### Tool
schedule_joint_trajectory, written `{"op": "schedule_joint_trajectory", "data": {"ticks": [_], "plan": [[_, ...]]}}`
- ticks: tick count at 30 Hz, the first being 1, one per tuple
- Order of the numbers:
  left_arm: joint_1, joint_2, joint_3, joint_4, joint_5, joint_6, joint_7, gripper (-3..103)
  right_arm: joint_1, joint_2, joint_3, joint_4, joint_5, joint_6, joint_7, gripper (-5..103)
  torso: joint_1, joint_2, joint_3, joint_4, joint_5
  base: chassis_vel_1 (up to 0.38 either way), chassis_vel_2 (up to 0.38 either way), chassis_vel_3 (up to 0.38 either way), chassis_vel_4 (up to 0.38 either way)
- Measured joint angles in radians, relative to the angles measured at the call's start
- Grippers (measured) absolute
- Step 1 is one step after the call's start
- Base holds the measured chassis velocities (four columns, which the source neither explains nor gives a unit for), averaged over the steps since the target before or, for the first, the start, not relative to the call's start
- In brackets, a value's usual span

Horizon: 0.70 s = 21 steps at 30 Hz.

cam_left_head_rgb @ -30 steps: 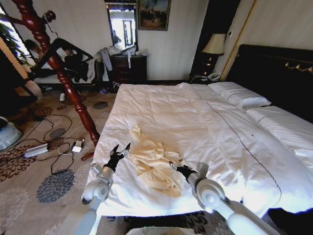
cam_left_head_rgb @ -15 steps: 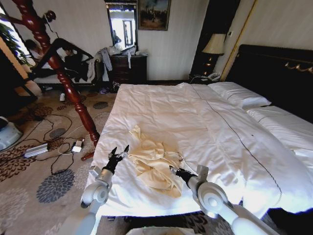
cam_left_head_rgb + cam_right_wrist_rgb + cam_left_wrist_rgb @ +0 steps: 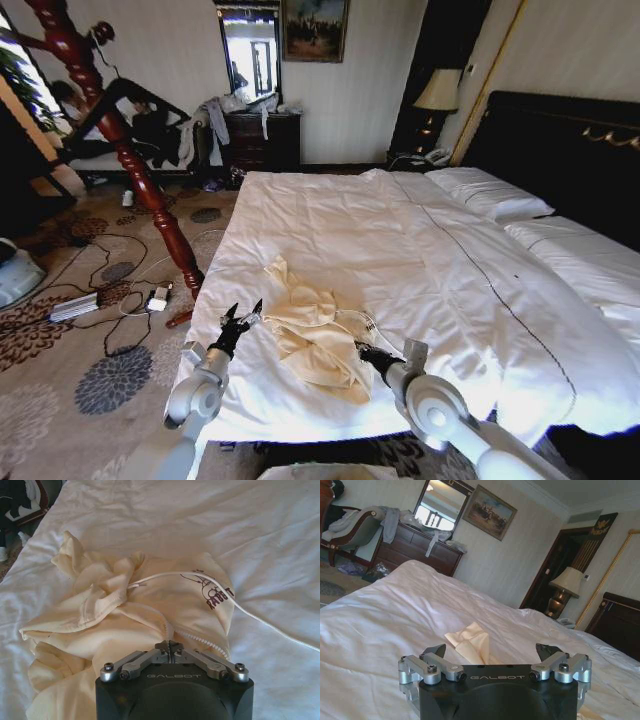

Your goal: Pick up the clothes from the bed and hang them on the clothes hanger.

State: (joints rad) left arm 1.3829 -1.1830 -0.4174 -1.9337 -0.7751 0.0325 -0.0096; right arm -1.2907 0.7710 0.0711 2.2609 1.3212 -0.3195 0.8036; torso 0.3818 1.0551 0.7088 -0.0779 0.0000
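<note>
Right gripper (image 3: 170, 647) pinched shut on the cream hoodie (image 3: 315, 335) — left gripper (image 3: 241, 318) spread beside it.
Thin hold — fabric could slip free, drawstring (image 3: 260, 620) dragging across the bed (image 3: 400, 230).

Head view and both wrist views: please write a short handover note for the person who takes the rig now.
Left gripper: open, hovering above the bed beside the cream garment, holding nothing.
Right gripper: shut, its tip at the garment's zipper edge; whether it pinches fabric cannot be told.
Garment: crumpled near the foot of the bed, a white cord running across it.
Done: arms brought to the garment.
Left: lift it and hang it on the clothes hanger.
</note>
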Motion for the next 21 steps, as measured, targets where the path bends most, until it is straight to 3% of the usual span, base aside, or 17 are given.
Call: {"op": "schedule_joint_trajectory", "data": {"ticks": [9, 12, 18, 21], "plan": [[0.004, -0.005, 0.003, -0.003, -0.001, 0.001, -0.002, 100, -0.004, -0.004, -0.003, 0.003, -0.041, 0.019, -0.041, 0, 0.000, 0.000, 0.000, -0.0001, 0.0000, 0.000, 0.000, 0.000, 0.000], [0.004, -0.007, 0.003, -0.005, -0.003, 0.001, -0.003, 100, 0.062, -0.010, 0.036, 0.004, -0.114, 0.065, -0.112, 0, 0.000, 0.000, 0.000, -0.0001, 0.0001, 0.000, 0.000, 0.000, 0.000], [0.003, -0.008, 0.006, -0.002, -0.003, 0.001, -0.004, 100, 0.164, -0.037, 0.101, 0.006, -0.131, 0.120, -0.198, 0, 0.000, 0.000, 0.000, 0.0004, -0.0001, 0.000, 0.000, 0.000, 0.000], [-0.001, -0.012, 0.008, -0.001, -0.005, 0.001, -0.004, 100, 0.187, -0.055, 0.125, 0.011, -0.197, 0.169, -0.286, 0, 0.000, 0.000, 0.000, -0.0001, -0.0002, 0.000, 0.000, 0.000, 0.000]]}}
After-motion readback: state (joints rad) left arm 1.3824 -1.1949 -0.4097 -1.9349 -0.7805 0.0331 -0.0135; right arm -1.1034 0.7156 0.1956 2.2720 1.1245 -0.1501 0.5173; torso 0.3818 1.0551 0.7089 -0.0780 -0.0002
